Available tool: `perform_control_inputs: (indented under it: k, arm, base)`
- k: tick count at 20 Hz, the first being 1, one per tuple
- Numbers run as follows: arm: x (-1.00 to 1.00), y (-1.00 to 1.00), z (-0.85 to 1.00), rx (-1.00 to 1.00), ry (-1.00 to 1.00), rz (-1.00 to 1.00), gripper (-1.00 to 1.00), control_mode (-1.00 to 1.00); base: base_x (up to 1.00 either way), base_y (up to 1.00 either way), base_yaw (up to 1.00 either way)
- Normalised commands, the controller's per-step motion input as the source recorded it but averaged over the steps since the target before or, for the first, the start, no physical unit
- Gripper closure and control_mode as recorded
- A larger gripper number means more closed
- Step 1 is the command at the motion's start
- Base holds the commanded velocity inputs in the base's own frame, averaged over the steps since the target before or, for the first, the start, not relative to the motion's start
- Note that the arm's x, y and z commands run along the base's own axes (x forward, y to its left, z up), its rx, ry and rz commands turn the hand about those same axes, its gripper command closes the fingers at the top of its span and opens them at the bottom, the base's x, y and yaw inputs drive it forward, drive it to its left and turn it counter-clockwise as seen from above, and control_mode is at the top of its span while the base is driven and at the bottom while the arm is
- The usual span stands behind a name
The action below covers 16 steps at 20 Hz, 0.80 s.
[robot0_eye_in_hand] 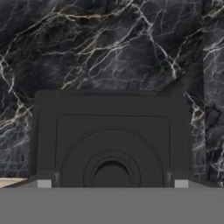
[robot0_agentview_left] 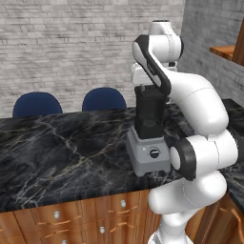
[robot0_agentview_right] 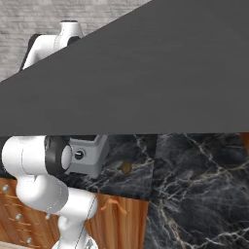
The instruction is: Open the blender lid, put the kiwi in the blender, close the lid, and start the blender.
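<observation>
Fingers [robot0_eye_in_hand: 112, 183] spread wide, empty, with the blender lid [robot0_eye_in_hand: 111, 135] right beneath them atop the blender [robot0_agentview_left: 148, 143] on the counter [robot0_agentview_left: 62, 147]. Thin, stiff and probably light, so pinch the round knob at its middle.

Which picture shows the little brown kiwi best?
The right base view: the kiwi lies in plain sight on the dark marble counter, right of the blender base. In the left base view and the hand view I can't spot it.
</observation>
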Motion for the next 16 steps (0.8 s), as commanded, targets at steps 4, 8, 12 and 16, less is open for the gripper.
perform_control_inputs:
  k: [4,8,12,16]
  arm:
    - [0.0,0.0,-0.26,0.0,0.0,0.0,1.0,-1.0]
    - [-0.03,0.0,-0.26,0.0,0.0,0.0,1.0,-1.0]
    - [0.0,0.06,-0.19,0.0,0.0,0.0,1.0,-1.0]
    - [0.0,0.18,-0.12,-0.03,0.06,0.0,1.0,-1.0]
  base:
    - [0.0,0.0,0.0]
    - [0.0,0.0,0.0]
    - [0.0,0.0,0.0]
    - [0.0,0.0,0.0]
